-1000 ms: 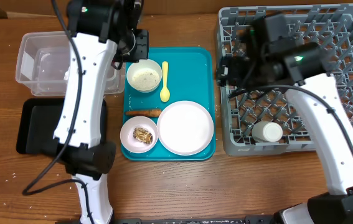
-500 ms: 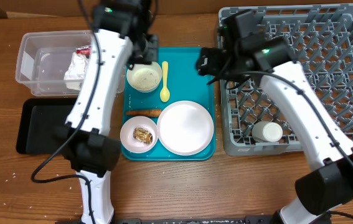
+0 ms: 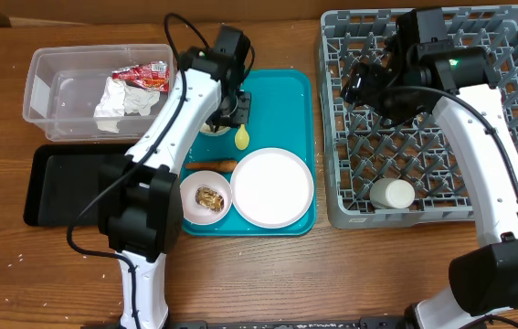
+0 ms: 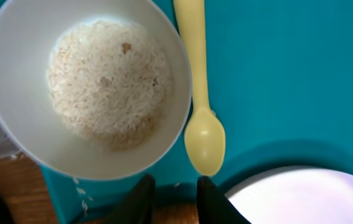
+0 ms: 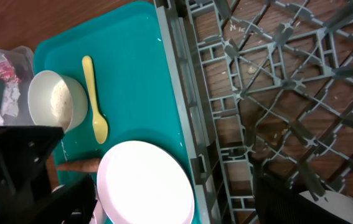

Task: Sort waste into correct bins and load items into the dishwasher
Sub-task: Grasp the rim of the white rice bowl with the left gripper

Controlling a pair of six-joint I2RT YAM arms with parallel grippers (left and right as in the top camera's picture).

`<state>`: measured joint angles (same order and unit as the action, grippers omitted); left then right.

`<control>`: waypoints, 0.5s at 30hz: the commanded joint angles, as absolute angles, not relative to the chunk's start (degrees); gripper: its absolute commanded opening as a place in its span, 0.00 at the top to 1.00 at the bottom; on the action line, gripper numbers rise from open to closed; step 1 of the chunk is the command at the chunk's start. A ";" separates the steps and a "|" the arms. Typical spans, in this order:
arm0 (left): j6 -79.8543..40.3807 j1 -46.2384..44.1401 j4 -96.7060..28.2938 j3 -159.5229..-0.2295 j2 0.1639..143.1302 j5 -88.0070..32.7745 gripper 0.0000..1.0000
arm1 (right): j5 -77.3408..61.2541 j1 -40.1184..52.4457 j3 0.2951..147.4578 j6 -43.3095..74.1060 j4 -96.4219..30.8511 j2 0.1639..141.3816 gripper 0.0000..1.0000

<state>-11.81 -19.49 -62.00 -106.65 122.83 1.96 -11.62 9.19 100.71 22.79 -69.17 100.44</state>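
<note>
Hovering over the teal tray (image 3: 290,91), the left gripper (image 4: 173,200) is keeping its jaws only slightly parted and gripping nothing. Its tips are pointing near the yellow spoon (image 4: 201,118), which is lying just beside the rice bowl (image 4: 14,74). The right gripper (image 3: 361,84) is hanging over the left part of the grey dish rack (image 3: 514,137), jaws spread wide and empty. A white cup (image 3: 393,193) is sitting in the rack. The large plate (image 3: 272,187), the bowl with the brown lump (image 3: 206,196) and the sausage stick (image 3: 211,165) are resting on the teal tray. Crumpled wrappers (image 3: 126,91) are lying in the clear tub (image 3: 48,91), beside the black tray (image 3: 58,187).
</note>
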 commanded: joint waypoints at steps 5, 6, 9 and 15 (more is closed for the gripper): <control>-4.91 -19.92 -55.16 -99.37 122.52 1.52 0.72 | -11.64 9.23 101.71 20.75 -69.73 98.37 0.16; -4.40 -19.90 -54.50 -98.80 122.52 1.61 0.71 | -11.62 9.23 101.71 20.75 -69.80 98.37 0.16; -3.70 -19.88 -52.90 -97.82 122.52 2.55 0.71 | -11.62 9.26 101.71 20.75 -69.80 98.37 0.16; -3.55 -19.90 -49.41 -96.09 122.52 3.42 0.73 | -11.62 9.26 101.71 20.58 -70.04 98.37 0.16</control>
